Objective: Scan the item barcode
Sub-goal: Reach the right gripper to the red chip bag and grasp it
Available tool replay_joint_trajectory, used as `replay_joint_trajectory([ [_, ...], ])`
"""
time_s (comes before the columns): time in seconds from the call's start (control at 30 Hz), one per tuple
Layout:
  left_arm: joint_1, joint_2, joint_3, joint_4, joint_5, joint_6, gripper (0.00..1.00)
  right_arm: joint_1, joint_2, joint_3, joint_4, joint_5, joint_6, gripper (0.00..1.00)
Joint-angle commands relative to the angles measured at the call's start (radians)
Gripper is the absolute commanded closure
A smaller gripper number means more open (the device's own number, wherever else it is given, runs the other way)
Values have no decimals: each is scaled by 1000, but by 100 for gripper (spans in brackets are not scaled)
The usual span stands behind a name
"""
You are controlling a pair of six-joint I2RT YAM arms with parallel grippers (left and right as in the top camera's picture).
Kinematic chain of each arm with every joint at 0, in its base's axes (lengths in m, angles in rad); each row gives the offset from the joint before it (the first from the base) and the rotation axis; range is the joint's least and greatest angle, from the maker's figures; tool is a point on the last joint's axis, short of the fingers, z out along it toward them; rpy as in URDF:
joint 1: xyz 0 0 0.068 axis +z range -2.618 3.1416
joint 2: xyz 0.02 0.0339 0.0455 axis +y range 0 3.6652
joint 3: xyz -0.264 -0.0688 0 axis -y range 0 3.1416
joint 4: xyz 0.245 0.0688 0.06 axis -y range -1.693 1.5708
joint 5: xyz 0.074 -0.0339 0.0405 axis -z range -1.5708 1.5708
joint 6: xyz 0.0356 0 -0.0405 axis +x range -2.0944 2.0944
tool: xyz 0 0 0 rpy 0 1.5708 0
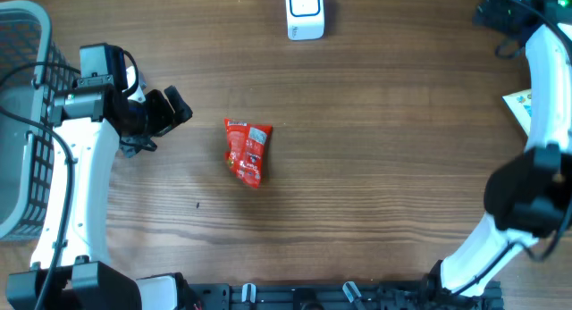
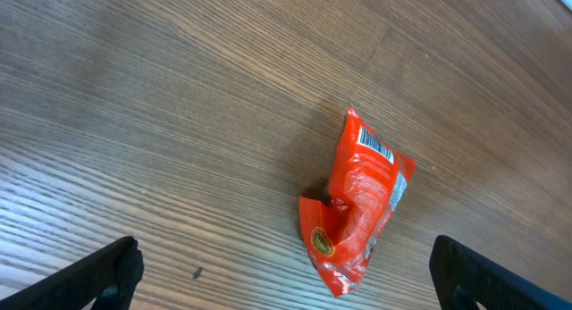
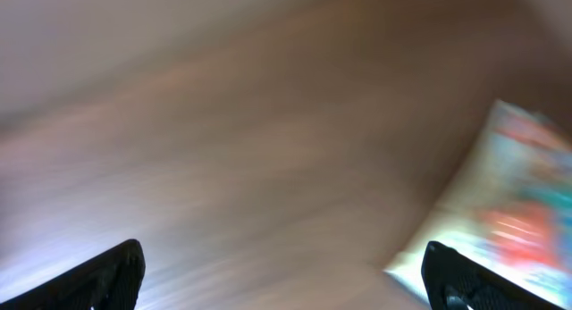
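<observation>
One red packet, long axis up-down overhead; left pincer, right pincer open, empty.

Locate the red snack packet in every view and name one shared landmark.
Overhead: red snack packet lies left of centre on the table.
Left wrist: the packet is right of centre, barcode end uppermost.
Right wrist: not in it; only blurred wood and a pale printed pack.
Landmark: the dark speck on the wood, lower left of the packet in overhead and left wrist.
</observation>
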Motion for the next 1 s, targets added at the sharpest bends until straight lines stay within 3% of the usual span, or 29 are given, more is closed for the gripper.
replay_joint_trajectory([
  [0.0,5,1,11,0,-6,-8,0,105,-16,-1,-51,-715,13,0],
  [0.1,5,1,11,0,-6,-8,0,286,-3,-78,-154,-743,13,0],
  [0.2,6,1,11,0,-6,-8,0,518,-1,-243,-92,-721,64,4],
  [0.23,5,1,11,0,-6,-8,0,584,-1,-290,-50,-697,98,16],
  [0.33,6,1,11,0,-6,-8,0,802,-1,-398,69,-497,301,81],
  [0.37,6,1,11,0,-6,-8,0,848,-1,-410,95,-472,344,94],
  [0.5,5,1,11,0,-6,-8,0,961,5,-413,153,-337,430,96],
  [0.73,6,1,11,0,-6,-8,0,977,204,-413,281,-338,538,96],
  [0.83,5,1,11,0,-6,-8,0,977,249,-413,227,-329,554,96],
  [0.97,6,1,11,0,-6,-8,0,943,148,-399,16,-70,553,96],
])
